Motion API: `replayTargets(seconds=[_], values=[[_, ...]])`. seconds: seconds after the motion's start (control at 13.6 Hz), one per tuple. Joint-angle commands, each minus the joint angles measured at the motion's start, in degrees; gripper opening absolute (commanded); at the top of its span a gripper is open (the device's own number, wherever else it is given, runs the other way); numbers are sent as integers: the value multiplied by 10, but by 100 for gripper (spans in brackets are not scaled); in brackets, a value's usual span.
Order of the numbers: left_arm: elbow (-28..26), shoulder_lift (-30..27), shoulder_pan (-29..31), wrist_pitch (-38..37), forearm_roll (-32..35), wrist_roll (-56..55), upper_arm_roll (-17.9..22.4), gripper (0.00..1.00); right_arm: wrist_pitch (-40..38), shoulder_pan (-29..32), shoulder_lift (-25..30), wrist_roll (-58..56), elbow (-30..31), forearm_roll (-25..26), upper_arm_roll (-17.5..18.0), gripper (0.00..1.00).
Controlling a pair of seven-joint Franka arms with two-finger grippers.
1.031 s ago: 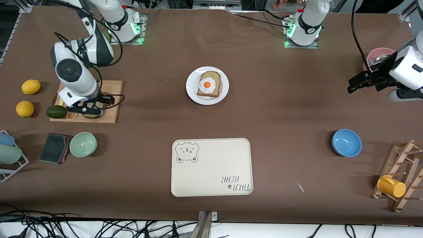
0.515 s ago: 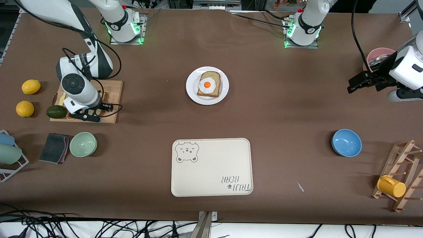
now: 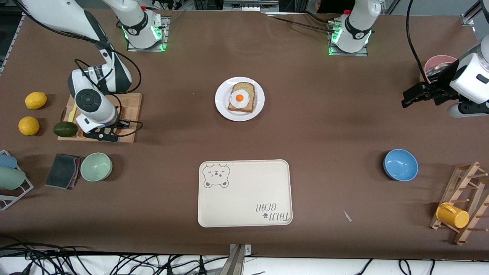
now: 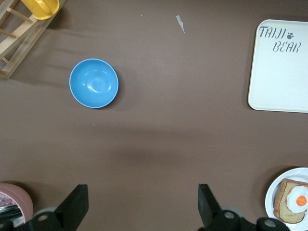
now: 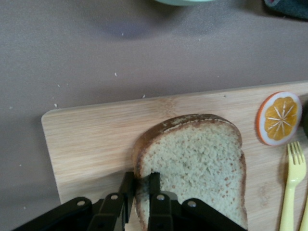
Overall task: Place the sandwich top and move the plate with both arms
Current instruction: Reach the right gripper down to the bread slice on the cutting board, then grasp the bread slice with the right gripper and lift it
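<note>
The right gripper [image 3: 100, 135] was down on the wooden cutting board [image 3: 130, 110], which lay near the counter [image 3: 324, 126] edge at the right arm's end. In the right wrist view its jaws were pinched on the crust edge of the sandwich top [image 5: 197, 163], one finger on each side of the crust. The slice lay flat on the board, with an orange slice [image 5: 279, 118] and a yellow fork [image 5: 294, 183] just beside it. In the front view the arm hid the bread itself.

An avocado [image 3: 65, 129] sat against the board's outer edge, with two lemons [image 3: 36, 100] between it and the counter's end. Toward the front edge from the board stood a pale green bowl [image 3: 96, 166] and a dark folded cloth [image 3: 63, 170].

The plate [image 3: 222, 109] sat mid-counter, toward the edge where the bases stood. It carried a toast slice [image 3: 248, 88] topped with a fried egg [image 3: 239, 98]. Nearer the front edge lay the cream bear-print tray [image 3: 244, 193].

The left gripper [image 3: 410, 98] waited in the air near the counter's edge at the left arm's end, beside a pink bowl [image 3: 435, 63]. Its jaws were spread wide and held nothing, as the left wrist view showed. A blue bowl [image 3: 400, 164] sat toward the front edge from there. A wooden rack [image 3: 464, 198] with a yellow cup [image 3: 452, 215] stood in the front corner at that end.
</note>
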State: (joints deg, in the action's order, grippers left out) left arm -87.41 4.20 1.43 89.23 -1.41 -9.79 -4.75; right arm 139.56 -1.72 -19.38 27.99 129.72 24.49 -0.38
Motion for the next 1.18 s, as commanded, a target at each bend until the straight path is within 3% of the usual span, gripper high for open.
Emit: replayTargets(seconds=[0.0,0.29,0.44,0.81,1.1], values=[[16,6,-1,-4,-10,3,-1,100,18,1,-25,13,0,14,-2,16],[15,6,2,-4,-11,-3,1,100,32,1,-37,13,0,14,-8,16],[14,6,6,-4,-12,-4,1,100,34,1,-43,13,-1,14,-10,0],[14,8,9,-6,-11,-1,2,100,23,0,-34,-6,-13,14,-9,0],[12,15,9,-5,3,3,3,100,-122,0,-11,-23,-79,14,11,0]])
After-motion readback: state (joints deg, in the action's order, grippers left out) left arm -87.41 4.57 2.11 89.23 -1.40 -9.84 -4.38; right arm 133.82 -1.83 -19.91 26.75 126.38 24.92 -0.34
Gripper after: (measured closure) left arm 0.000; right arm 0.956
